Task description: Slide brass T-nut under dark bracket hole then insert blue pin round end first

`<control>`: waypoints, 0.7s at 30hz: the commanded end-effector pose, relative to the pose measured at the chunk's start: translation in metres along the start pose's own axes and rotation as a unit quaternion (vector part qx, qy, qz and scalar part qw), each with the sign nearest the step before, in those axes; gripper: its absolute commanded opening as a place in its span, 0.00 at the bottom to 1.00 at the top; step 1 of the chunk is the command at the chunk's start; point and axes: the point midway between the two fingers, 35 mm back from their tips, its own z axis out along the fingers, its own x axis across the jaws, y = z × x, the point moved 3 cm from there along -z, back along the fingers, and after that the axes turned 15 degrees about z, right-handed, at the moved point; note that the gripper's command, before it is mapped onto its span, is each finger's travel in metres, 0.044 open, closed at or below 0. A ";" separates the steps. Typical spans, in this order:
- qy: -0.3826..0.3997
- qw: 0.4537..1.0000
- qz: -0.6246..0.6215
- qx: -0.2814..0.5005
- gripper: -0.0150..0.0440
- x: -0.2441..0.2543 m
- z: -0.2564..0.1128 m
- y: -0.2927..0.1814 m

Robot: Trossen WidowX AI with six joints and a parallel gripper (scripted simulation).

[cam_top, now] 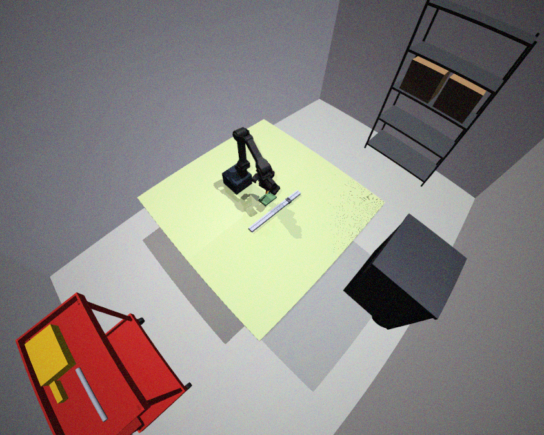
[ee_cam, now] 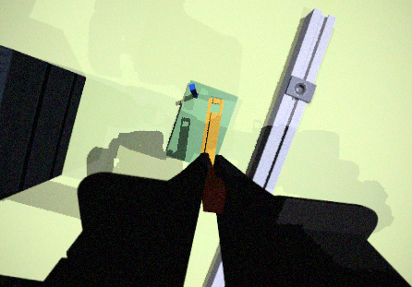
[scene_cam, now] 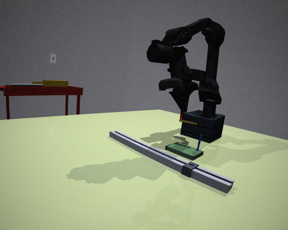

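The aluminum rail [cam_top: 268, 216] [scene_cam: 144, 148] [ee_cam: 277, 148] is lying along the table [cam_top: 244, 281] [scene_cam: 52, 198] [ee_cam: 369, 37], looking stiff and probably steady enough to take a light sideways push. The green tray [cam_top: 266, 199] [scene_cam: 192, 155] [ee_cam: 226, 103] is sitting beside it, on the side toward the arm's base. The hand [scene_cam: 184, 111] [ee_cam: 211, 160] is clamping on the orange handle [scene_cam: 180, 116] [ee_cam: 213, 198], its fingertips closing on the upright stem above the tray. From that stem the brass T-nut [scene_cam: 188, 122] [ee_cam: 212, 126] is hanging out sideways, roughly level and clear of the tray. Being metal, the nut is likely the heavier end and may be trying to swivel the slim, perhaps slippery handle; a firm, square grip should be serving better than a pinch at the very top. The dark bracket [scene_cam: 189, 169] [ee_cam: 296, 89] is straddling the rail, its hole facing up, and should be guiding the nut's final place rather than bearing force. The blue pin [scene_cam: 199, 142] [ee_cam: 193, 89] is standing in the tray, thin and presumably rigid, best taken high on its shaft; its lower end is hiding in the tray, so its roundness is hard to confirm.
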 end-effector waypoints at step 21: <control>-0.007 1.000 0.014 0.002 0.00 -0.023 -0.012 -0.015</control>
